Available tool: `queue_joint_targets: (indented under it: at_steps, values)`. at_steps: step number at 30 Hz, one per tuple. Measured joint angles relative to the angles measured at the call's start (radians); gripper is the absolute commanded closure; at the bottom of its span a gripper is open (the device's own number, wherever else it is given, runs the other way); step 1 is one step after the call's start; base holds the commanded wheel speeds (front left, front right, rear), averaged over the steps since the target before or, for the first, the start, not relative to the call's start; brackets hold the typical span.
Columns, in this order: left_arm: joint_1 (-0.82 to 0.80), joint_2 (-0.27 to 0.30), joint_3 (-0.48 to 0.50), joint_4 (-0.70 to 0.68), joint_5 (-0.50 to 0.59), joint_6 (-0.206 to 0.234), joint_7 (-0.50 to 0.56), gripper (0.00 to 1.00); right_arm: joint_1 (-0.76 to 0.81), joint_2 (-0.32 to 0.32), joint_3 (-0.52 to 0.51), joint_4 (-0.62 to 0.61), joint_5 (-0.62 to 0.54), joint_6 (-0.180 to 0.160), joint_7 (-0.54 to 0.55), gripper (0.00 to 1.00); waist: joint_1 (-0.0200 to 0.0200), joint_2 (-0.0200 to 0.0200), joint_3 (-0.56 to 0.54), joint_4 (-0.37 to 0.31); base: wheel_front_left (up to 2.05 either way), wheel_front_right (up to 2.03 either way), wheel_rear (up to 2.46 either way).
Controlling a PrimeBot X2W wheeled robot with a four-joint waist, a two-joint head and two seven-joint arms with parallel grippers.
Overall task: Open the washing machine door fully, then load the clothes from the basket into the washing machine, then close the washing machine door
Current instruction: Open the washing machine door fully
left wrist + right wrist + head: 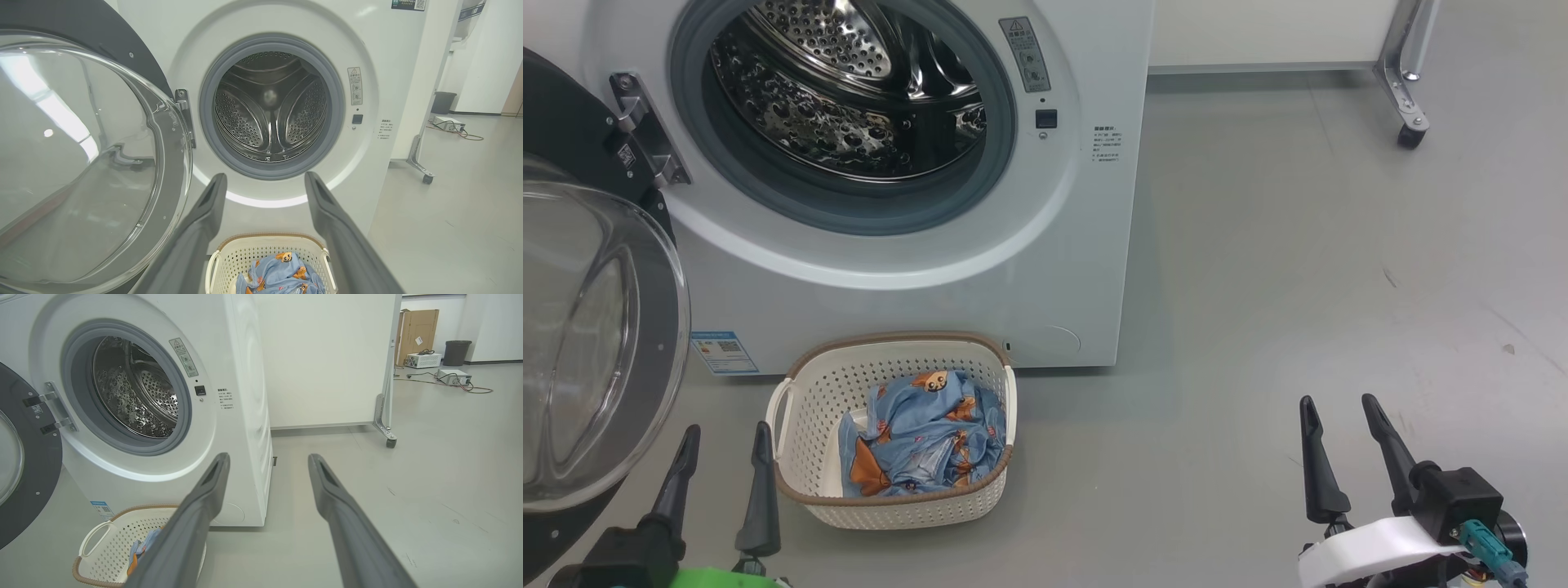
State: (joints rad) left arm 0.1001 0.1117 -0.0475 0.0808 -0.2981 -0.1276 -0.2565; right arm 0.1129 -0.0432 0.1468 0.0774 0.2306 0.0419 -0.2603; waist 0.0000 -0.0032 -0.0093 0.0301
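One smooth grey floor (1298, 245) bears the basket (907, 508) and washing machine (915, 314).

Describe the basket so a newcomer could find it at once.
Find the big white washing machine. On the floor before it sits the basket. Cream perforated walls, a brown rim and blue clothes inside set it apart.

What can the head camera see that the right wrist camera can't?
The head view adds the left gripper, jaws open. The right wrist view adds a cardboard box and a dark bin far behind. Both show the washing machine, its open door, the basket holding the clothes, and the right gripper, jaws open.
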Motion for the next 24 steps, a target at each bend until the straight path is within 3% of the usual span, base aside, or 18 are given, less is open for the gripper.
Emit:
queue_joint_targets:
  at_steps: [24]
  values:
    - [0.003, 0.0, -0.002, -0.005, 0.0, 0.0, 0.0, 0.0, 0.0, 0.001, -0.002, 0.001, 0.011, 0.001, 0.0, 0.0, 0.0, 0.0, 0.003, 0.009, 0.0, 0.0, 0.0]
